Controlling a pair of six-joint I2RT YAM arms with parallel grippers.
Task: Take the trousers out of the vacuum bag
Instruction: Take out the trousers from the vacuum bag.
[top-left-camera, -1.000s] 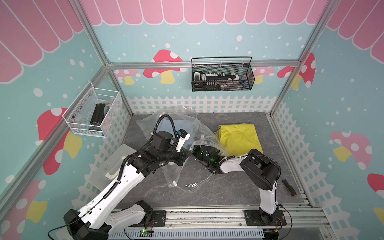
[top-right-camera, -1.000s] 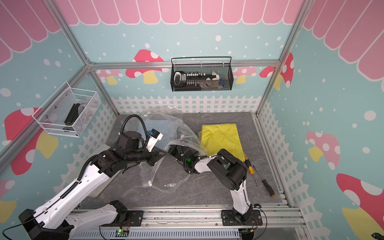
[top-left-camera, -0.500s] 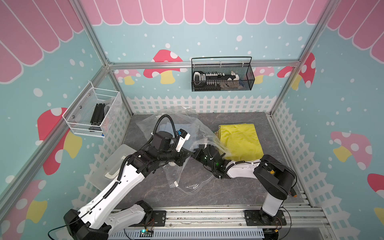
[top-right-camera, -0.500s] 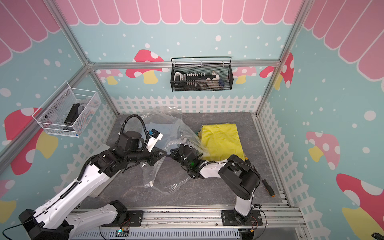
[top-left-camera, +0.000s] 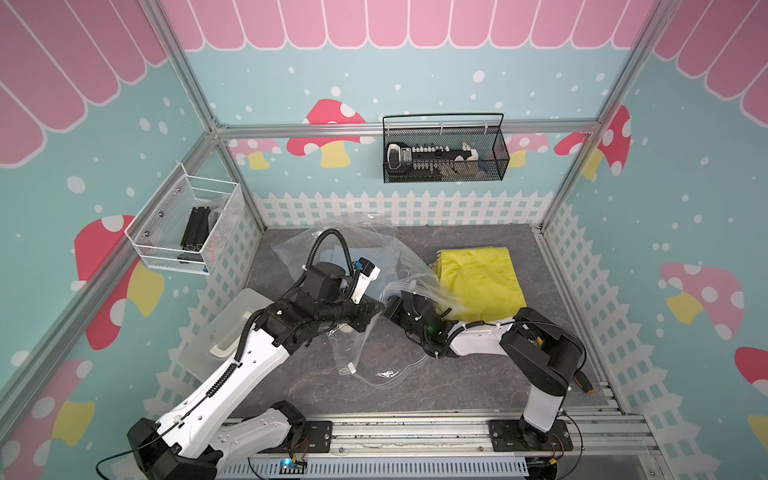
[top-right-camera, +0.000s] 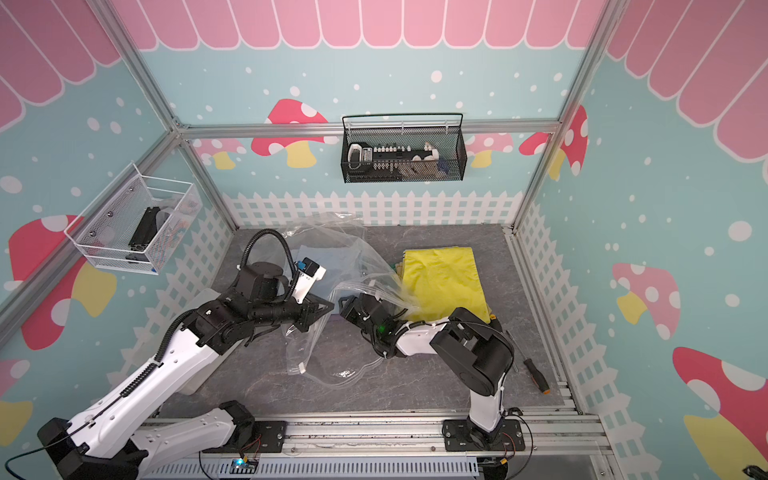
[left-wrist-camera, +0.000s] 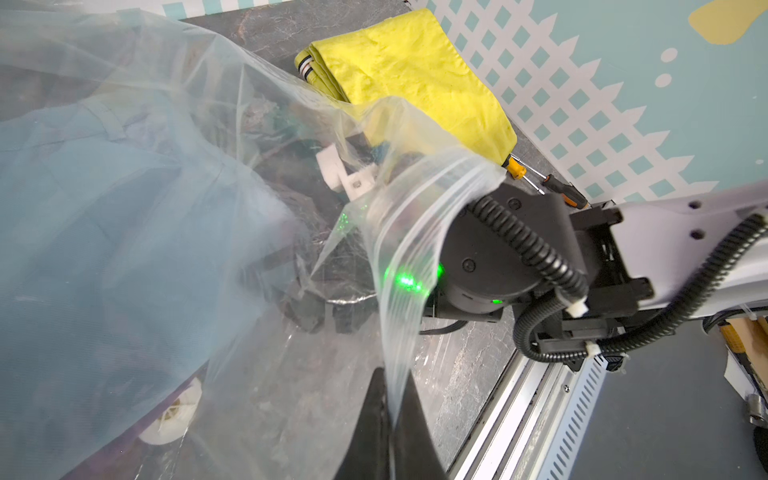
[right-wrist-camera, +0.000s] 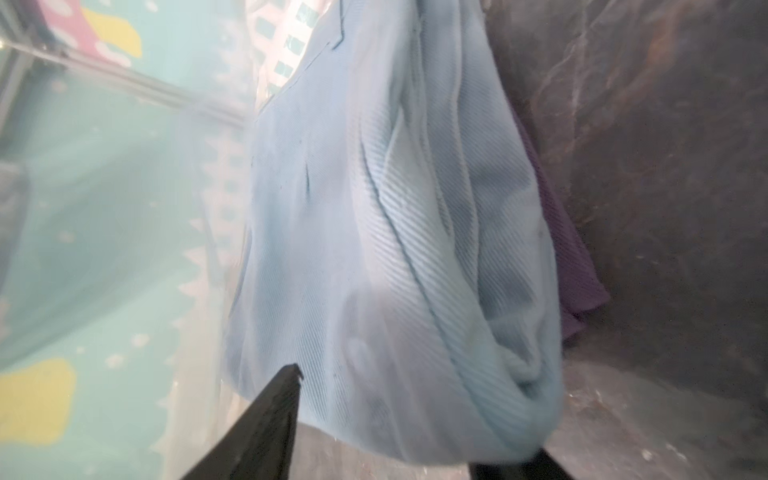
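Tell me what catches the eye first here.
The bright yellow trousers lie folded on the table, outside the vacuum bag. The left gripper pinches the bag's zip edge, while the right gripper reaches in, jaws open, toward the light blue trousers.

Light blue trousers (right-wrist-camera: 395, 249), purple trousers (right-wrist-camera: 582, 266) alongside

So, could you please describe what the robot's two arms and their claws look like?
The left arm and right arm both have white link shells and black joint housings. Ribbed black cable conduit runs along each. A green light glows at the right wrist. The left claw and right claw have tapered black fingers.
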